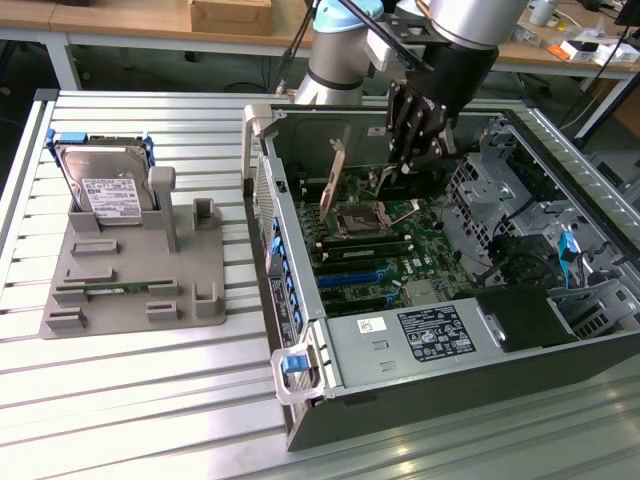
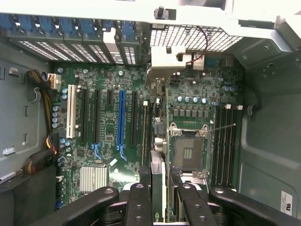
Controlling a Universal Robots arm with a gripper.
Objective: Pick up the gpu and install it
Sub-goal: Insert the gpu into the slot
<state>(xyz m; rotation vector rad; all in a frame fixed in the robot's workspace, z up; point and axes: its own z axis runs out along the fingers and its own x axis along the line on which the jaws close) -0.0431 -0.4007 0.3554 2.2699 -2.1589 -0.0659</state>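
1. The open computer case (image 1: 300,330) lies on its side on the slatted metal table (image 1: 120,400), taking up the exterior view's right half. Inside it sit the green motherboard (image 1: 400,250), the bare CPU socket (image 1: 357,223) near the case's centre, a drive cage (image 1: 490,180) at about 2 o'clock from the socket, and a black power supply (image 1: 530,320) at about 4 o'clock.
2. A grey holder tray (image 1: 130,290) rests on the table toward 9 o'clock of the case. It carries a silver hard drive (image 1: 105,185) standing in a blue frame, and a long green memory stick (image 1: 115,290) lying in a slot along the tray's near part.
3. The gripper (image 1: 415,135) hangs inside the case at about 1 o'clock from the socket. In the wrist view its black fingers (image 2: 136,207) are closed in on the gpu (image 2: 157,183), held edge-on between them.
4. The gpu is above the motherboard, beside the socket and roughly over the expansion slots (image 2: 121,117). Its long axis runs parallel to those slots, its thin edge faces the board, and it stands upright rather than flat.
5. I cannot tell whether the card touches a slot.
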